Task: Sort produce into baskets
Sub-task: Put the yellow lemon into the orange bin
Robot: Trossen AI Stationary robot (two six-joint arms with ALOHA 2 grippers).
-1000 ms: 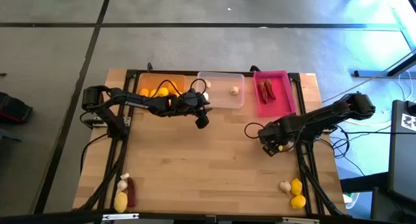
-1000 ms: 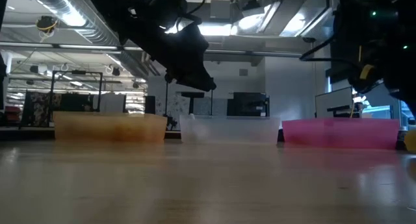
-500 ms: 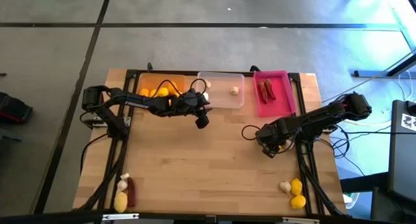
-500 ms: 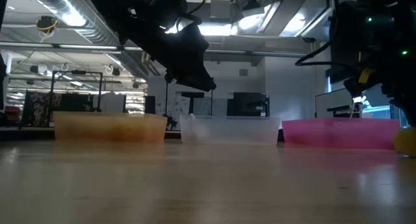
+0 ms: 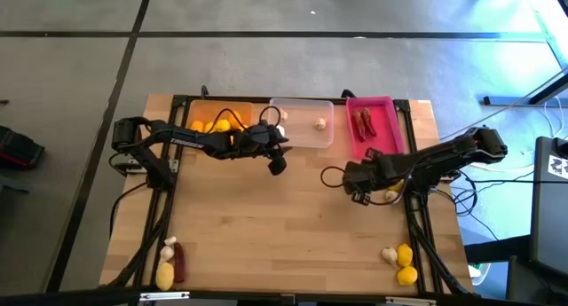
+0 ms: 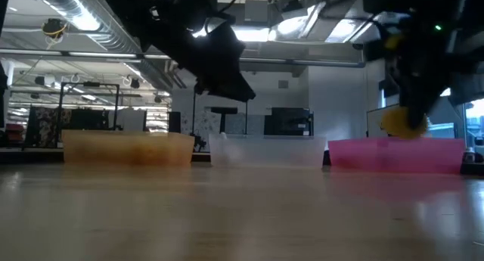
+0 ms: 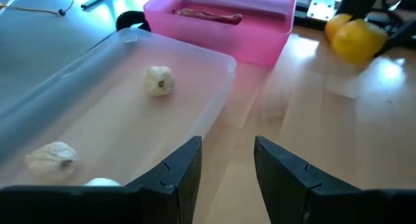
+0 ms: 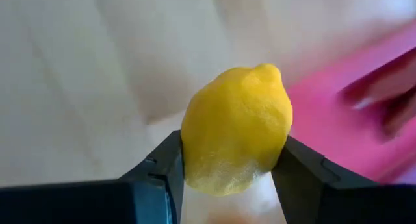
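Observation:
Three baskets stand along the far edge: an orange one (image 5: pixel 206 113) with lemons in it, a clear one (image 5: pixel 306 133) with garlic bulbs (image 7: pixel 159 80), and a pink one (image 5: pixel 383 139) with chilies (image 5: pixel 364 121). My right gripper (image 5: pixel 358 187) is shut on a yellow lemon (image 8: pixel 237 126), just near of the pink basket (image 6: pixel 397 155). The lemon (image 6: pixel 401 123) also shows in the low view, above the table. My left gripper (image 7: pixel 226 169) stands open above the clear basket's near edge, nothing between its fingers. My right gripper pinches the lemon's two sides (image 8: pixel 195 156) between its two fingers, across the fruit's middle. The fingers come from above, pointing steeply down. The lemon is lifted clear of the table, and its pointed end (image 8: pixel 268 69) sticks out past the fingertips.
Loose produce lies at the near left corner: two garlics (image 5: pixel 169 250), a chili (image 5: pixel 179 263), what looks like a potato (image 5: pixel 165 276). At the near right corner lie a garlic (image 5: pixel 389 254) and two lemons (image 5: pixel 406 263). Bare wood fills the middle of the table (image 5: pixel 266 217).
My right gripper has risen with the lemon, which lay on the table before and now hangs clear. It has gone toward the table's left and far edges, nearer the pink basket, and its wrist has rolled.

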